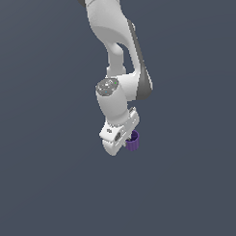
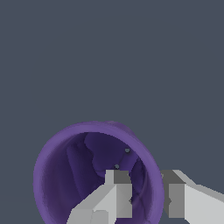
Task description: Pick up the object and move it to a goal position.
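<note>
In the exterior view, the purple cup [image 1: 133, 141] sat tucked against the white gripper [image 1: 122, 145], ready for carrying. In the wrist view, the fingers [image 2: 118, 192] pinched the cup's wall, one inside, one outside.

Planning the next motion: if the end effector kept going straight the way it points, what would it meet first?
The end effector already straddles the purple cup's wall, one finger inside. Beyond it only plain grey background shows, so the way looks free; depth is unclear.
</note>
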You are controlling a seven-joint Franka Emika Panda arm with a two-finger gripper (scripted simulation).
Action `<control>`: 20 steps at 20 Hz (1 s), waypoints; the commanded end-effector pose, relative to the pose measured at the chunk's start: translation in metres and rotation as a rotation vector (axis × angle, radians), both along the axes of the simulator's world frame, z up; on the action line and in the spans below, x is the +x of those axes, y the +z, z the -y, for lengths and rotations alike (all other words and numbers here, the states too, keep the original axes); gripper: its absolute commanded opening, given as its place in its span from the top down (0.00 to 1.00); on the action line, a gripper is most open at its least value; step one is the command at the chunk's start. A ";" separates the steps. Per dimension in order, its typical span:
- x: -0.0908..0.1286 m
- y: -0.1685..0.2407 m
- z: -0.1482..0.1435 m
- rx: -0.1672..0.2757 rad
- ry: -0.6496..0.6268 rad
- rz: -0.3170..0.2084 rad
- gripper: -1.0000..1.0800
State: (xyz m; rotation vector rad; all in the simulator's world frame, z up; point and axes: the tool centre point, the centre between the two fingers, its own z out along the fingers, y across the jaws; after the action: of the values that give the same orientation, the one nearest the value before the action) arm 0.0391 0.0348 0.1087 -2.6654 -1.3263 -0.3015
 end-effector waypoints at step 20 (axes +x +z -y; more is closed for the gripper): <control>0.083 0.106 0.003 0.160 0.222 0.463 1.00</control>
State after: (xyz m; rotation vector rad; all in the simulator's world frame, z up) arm 0.1181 0.0322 0.2050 -2.3942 -1.6031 -0.9463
